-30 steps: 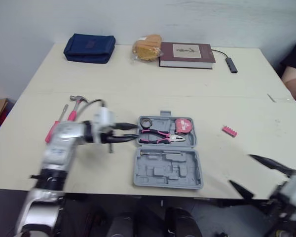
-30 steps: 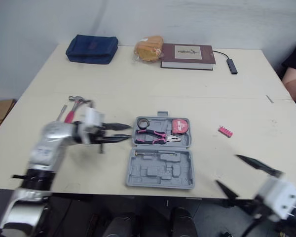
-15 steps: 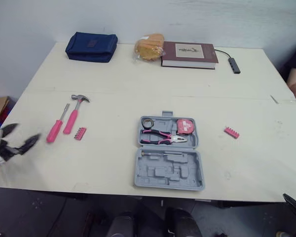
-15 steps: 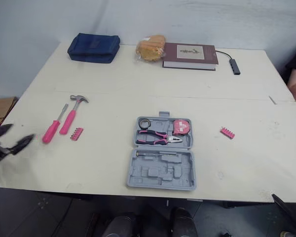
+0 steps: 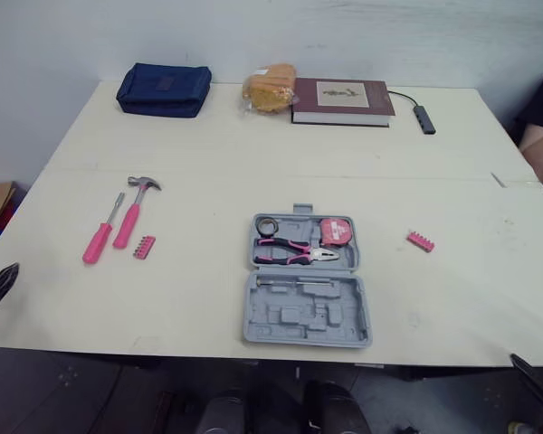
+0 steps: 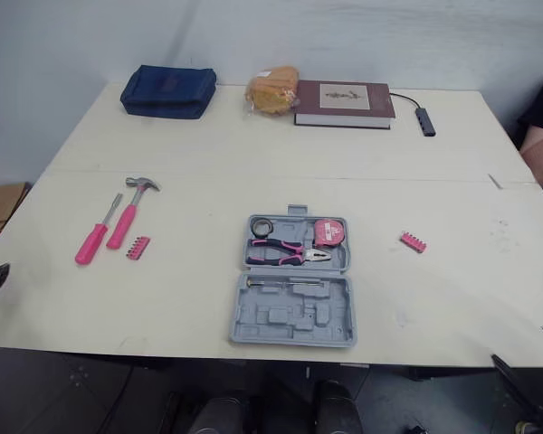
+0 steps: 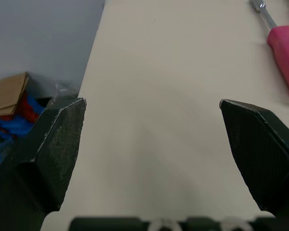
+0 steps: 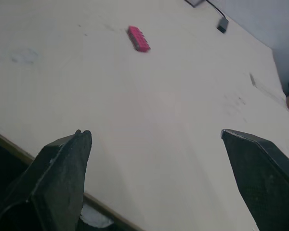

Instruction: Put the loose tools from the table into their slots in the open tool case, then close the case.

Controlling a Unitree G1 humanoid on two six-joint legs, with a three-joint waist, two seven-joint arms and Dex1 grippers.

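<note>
1. Your left gripper [image 7: 151, 103] sits at the left front edge of the bench [image 5: 253, 154], jaws spread wide and holding nothing.
2. Your right gripper [image 8: 156, 134] sits off the bench's right front edge, jaws likewise spread and empty.
3. You will find the tool case [image 5: 308, 312] lying open near the front centre. Its far half holds pliers [image 5: 294, 251], a tape measure [image 5: 338, 231] and a black tape roll [image 5: 268, 224].
4. Loose on your left, well apart from the case, the hammer [image 5: 131, 212] and screwdriver [image 5: 100, 237] lie side by side. A pink bit holder [image 5: 145, 247] is just beside them.
5. A second bit holder [image 5: 421, 240] lies loose right of the case.
</note>
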